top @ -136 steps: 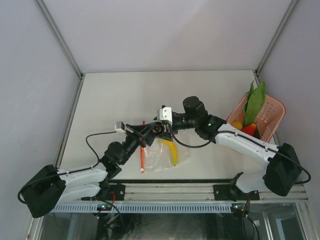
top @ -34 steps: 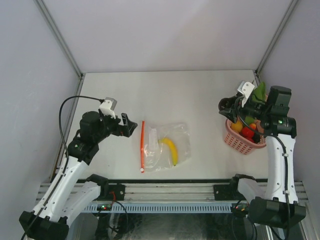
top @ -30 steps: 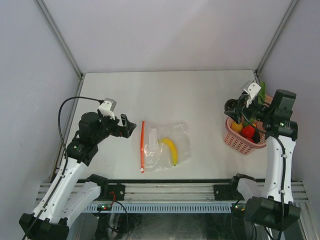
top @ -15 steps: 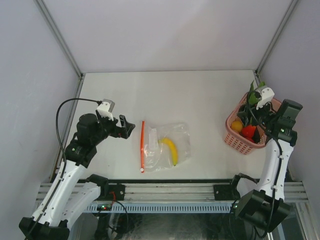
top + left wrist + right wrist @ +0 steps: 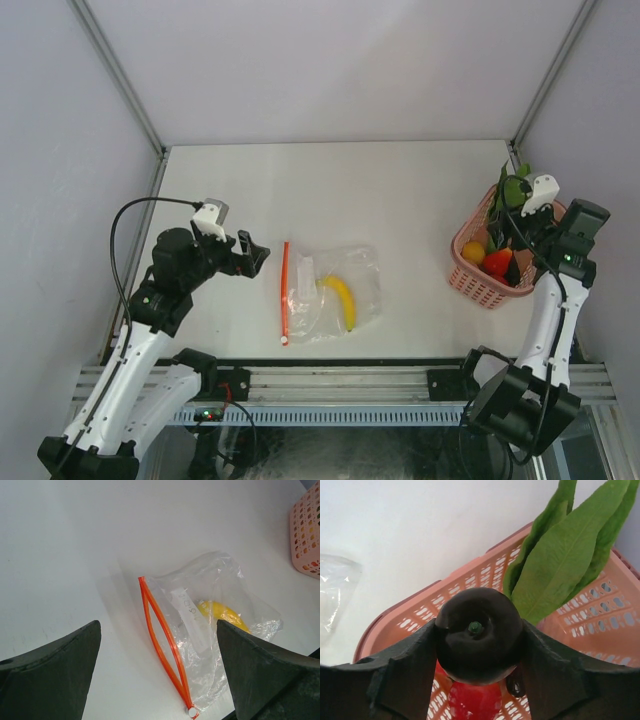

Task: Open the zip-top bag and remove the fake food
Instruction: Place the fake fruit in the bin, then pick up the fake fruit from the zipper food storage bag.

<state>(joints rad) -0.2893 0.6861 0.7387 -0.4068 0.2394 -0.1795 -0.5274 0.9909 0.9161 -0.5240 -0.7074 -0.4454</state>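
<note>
Right hand [image 5: 479, 647] around dark ball [image 5: 479, 625], seemingly above basket [image 5: 465, 580].

Bright, even, diffuse light; table [image 5: 400, 190] near white, washed out; soft shadow at 10 o'clock of the zip-top bag [image 5: 192, 655]; small glints on its plastic; left gripper's fingers [image 5: 50, 675] dark, soft-edged at 7 and 5 o'clock; dark ball [image 5: 477, 635] underexposed, little detail; overhead view sharp.

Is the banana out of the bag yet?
No, the yellow banana lies inside the clear zip-top bag.
</note>
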